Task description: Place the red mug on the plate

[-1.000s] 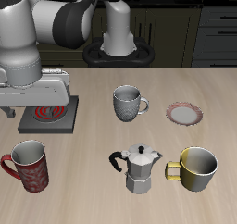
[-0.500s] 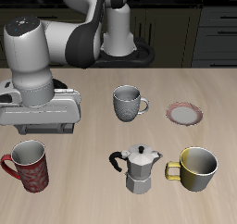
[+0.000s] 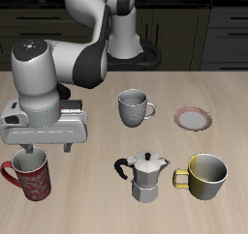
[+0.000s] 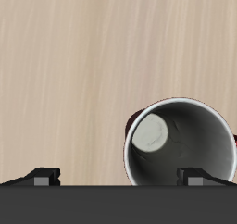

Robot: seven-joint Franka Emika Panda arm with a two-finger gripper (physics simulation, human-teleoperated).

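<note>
One dark red mug with pale speckles and a white inside [image 3: 31, 173] stands upright near the table's front edge, its red handle pointing to 9 o'clock; the wrist view shows its round white rim [image 4: 180, 144] from above. Directly over it hangs the grey two-finger gripper [image 3: 45, 150], fingers spread apart, gripping nothing. At 2 o'clock from the mug, well apart, lies the small round plate with white centre and reddish-pink rim [image 3: 193, 118]. Between them stand a grey-white patterned mug [image 3: 133, 107] and a faceted metal moka pot [image 3: 147, 175], beside a glossy yellow mug [image 3: 206, 177], all on pale wood-grain table [image 3: 97, 190]. No writing is legible.
</note>
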